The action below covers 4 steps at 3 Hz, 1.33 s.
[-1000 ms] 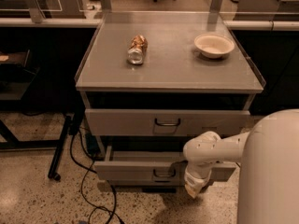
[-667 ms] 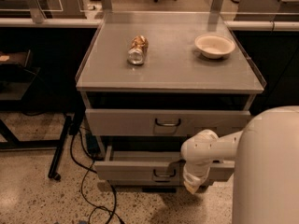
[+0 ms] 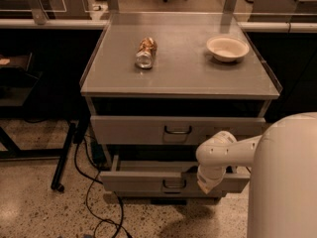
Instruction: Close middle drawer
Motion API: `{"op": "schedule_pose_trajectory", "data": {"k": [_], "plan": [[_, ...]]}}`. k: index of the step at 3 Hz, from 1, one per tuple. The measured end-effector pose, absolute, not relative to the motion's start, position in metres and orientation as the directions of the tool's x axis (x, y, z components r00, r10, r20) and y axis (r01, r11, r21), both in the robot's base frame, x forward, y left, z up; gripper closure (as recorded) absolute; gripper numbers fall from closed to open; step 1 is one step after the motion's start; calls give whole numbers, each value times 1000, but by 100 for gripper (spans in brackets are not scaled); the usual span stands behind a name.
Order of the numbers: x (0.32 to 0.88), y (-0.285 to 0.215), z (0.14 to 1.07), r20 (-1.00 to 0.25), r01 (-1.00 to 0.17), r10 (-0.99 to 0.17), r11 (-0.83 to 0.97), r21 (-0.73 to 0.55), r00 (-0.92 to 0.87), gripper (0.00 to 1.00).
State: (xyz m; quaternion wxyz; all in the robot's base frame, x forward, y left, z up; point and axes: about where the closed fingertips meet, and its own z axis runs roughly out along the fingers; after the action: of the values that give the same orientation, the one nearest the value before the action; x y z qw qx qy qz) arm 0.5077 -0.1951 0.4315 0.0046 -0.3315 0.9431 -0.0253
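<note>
The middle drawer [image 3: 143, 181] is a wide shallow grey tray. It stands pulled out below the taller-fronted upper drawer [image 3: 133, 130], and its small dark bar handle [image 3: 173, 184] is at the centre of its front. My gripper [image 3: 206, 185] hangs at the end of the white arm. It sits at the front of the middle drawer, just right of the handle, and covers part of the drawer front. The lowest drawer is mostly hidden under the open one.
On the cabinet top [image 3: 188, 78] lie a crushed can [image 3: 145, 52] and a white bowl [image 3: 227, 48]. Black cables [image 3: 89, 192] trail on the speckled floor to the left, beside a dark stand leg [image 3: 64, 157]. My white body [image 3: 287, 182] fills the right foreground.
The arm and gripper have shifted forward towards the drawer front. The middle drawer stands about as far out as before.
</note>
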Motion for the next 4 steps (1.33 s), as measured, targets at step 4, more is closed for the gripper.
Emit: {"op": "schedule_pose_trajectory", "data": {"k": [4], "plan": [[554,-193,420,-54,-586,-592,804,-98,-804,74]]}}
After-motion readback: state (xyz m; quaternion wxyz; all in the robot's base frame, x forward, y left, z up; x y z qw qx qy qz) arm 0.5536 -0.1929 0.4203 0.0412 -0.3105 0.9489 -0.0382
